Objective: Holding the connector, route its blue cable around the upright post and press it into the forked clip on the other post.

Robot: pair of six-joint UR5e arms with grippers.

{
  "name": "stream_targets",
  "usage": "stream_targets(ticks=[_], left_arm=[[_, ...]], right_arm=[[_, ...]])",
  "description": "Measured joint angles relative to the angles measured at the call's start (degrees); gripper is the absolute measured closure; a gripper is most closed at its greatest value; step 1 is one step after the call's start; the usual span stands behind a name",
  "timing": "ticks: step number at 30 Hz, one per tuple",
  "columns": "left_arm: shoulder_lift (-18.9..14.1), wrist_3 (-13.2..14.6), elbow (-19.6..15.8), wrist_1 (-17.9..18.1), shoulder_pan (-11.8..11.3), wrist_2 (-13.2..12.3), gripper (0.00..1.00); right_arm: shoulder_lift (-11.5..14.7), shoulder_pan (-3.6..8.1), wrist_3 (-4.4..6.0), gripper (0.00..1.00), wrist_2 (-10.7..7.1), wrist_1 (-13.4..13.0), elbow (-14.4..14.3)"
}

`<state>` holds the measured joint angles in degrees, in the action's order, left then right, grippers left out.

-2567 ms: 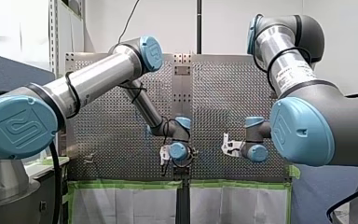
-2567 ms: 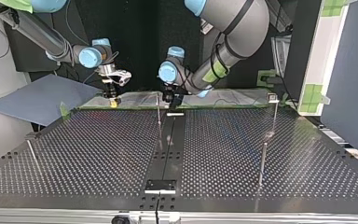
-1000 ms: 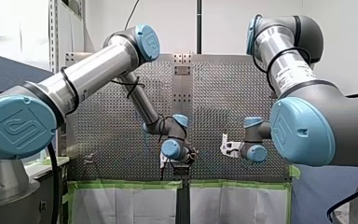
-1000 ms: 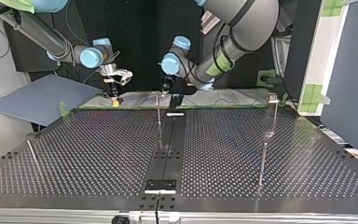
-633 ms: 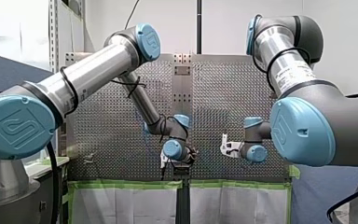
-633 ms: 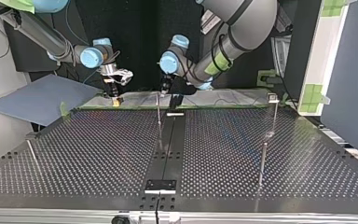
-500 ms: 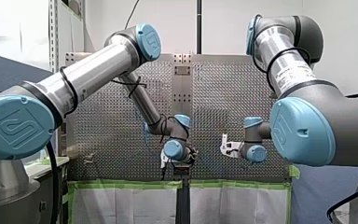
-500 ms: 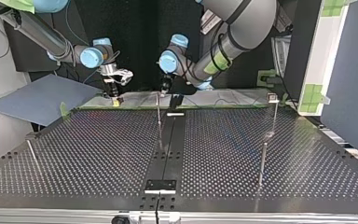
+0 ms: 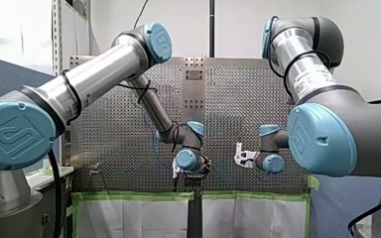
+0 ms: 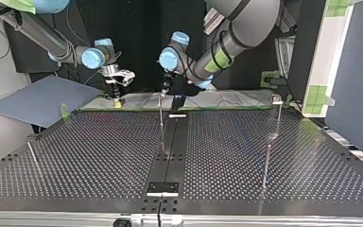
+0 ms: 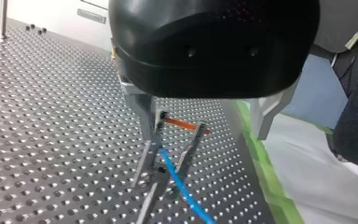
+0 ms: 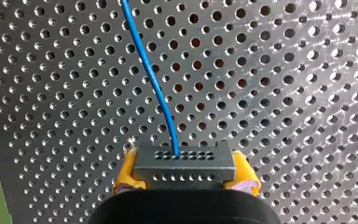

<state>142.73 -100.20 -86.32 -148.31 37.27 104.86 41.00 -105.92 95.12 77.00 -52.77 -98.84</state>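
Note:
In the right wrist view my right gripper [image 12: 185,175] is shut on a dark grey connector [image 12: 185,161], held between yellow pads. A thin blue cable [image 12: 154,74] leaves the connector and runs ahead over the perforated table. In the left wrist view my left gripper [image 11: 205,135] stands open, its metal fingers [image 11: 142,109] wide apart. Between them stands a forked metal clip [image 11: 151,158], and the blue cable [image 11: 182,186] runs between its prongs. In the top view my left gripper [image 10: 168,92] hovers at a thin upright post [image 10: 160,113], and my right gripper [image 10: 117,99] hangs to that post's left.
More thin posts stand at the top view's right [image 10: 278,113] [image 10: 267,165] and left [image 10: 32,156]. A black strip with a bracket [image 10: 162,188] runs down the table's middle. Green tape [image 11: 265,186] edges the table beside my left gripper. A grey-blue sheet [image 10: 42,99] lies at the top view's left.
My left arm's wrist has turned and shifted slightly towards the top view's upper edge, staying at the post. My right arm has not moved.

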Motion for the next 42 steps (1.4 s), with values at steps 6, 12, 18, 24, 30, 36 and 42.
stream_targets(ticks=[6,12,18,24,30,36,42], left_arm=[[-0.64,-0.06,-1.82,2.75,0.10,-0.06,0.00],[-0.71,0.03,-2.06,3.86,0.28,-0.13,0.00],[-0.70,0.01,-2.07,3.91,0.31,-0.21,0.00],[-0.69,-0.14,-2.08,3.92,0.12,-0.19,0.00],[-0.69,-0.17,-2.08,3.90,0.02,-0.22,0.00],[-0.69,-0.17,-2.08,3.90,-0.05,-0.26,0.00],[-0.68,-0.15,-2.08,3.81,-0.07,-0.24,0.00]], right_arm=[[-0.07,-0.02,0.00,1.00,-0.12,-0.08,0.01],[-0.10,-0.03,0.00,1.00,-0.17,0.01,0.00],[-0.13,-0.04,0.00,1.00,-0.18,0.02,0.01],[-0.16,-0.04,0.00,1.00,-0.18,0.02,0.01],[-0.22,-0.04,0.00,1.00,-0.18,0.02,0.01],[-0.23,-0.04,0.02,1.00,-0.18,0.01,0.01],[-0.24,-0.03,0.14,1.00,-0.17,0.00,0.02]])
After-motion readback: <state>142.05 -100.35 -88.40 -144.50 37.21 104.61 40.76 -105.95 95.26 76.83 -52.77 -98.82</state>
